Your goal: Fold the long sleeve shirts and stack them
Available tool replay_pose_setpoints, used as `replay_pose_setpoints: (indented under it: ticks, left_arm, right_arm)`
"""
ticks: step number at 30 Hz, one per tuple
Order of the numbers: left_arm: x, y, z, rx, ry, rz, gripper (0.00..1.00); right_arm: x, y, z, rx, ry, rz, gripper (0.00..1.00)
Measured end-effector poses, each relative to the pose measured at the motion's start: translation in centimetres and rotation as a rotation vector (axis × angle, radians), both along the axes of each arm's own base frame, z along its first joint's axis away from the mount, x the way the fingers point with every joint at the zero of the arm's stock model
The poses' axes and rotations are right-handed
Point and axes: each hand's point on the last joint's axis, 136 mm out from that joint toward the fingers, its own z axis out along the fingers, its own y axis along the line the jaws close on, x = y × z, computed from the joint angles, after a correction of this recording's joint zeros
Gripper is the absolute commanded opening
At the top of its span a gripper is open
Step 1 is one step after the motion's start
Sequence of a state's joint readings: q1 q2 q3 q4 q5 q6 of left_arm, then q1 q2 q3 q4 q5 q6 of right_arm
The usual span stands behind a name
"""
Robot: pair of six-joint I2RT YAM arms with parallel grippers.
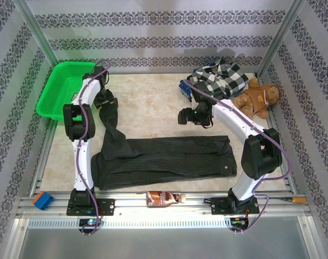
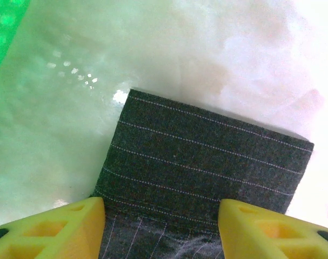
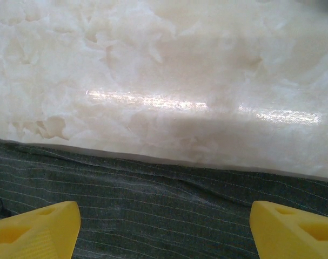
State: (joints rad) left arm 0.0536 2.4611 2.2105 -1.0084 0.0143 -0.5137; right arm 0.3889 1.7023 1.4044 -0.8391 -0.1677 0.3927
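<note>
Left gripper [image 2: 161,210]: about half spread, yellow fingers [image 2: 55,226] straddling the sleeve cuff [image 2: 207,156], nothing pinched yet.
Grip point: that cuff lies flat on the table [image 2: 169,48]; it's likely firmer than the body, so it's your best bite.
Charcoal shirt [image 1: 164,159]: spread along the near edge. It looks soft and light, so expect sag and drag.
Right gripper [image 3: 164,221]: wide, empty, over the shirt's far edge.

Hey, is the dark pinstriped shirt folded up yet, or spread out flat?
Partly folded: the dark pinstriped shirt lies as a long band on the table, with one sleeve stretched out toward the left gripper.
</note>
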Motion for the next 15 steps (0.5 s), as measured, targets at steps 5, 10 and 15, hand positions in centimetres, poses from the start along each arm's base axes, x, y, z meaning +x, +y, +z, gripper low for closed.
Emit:
replay_pose_setpoints:
  ticks: [5,10,15]
  left_arm:
    - [0.11,0.06,-0.34,0.014,0.004,0.002,0.42]
    - [0.29,0.00,-0.34,0.016,-0.003,0.007,0.15]
    - [0.47,-0.04,-0.28,0.013,-0.011,0.007,0.07]
  right_arm:
    - [0.13,0.05,0.05,0.002,-0.006,0.000,0.81]
    - [0.17,0.06,0.10,0.003,-0.008,0.000,0.81]
    - [0.45,0.18,0.43,0.007,-0.018,0.000,0.81]
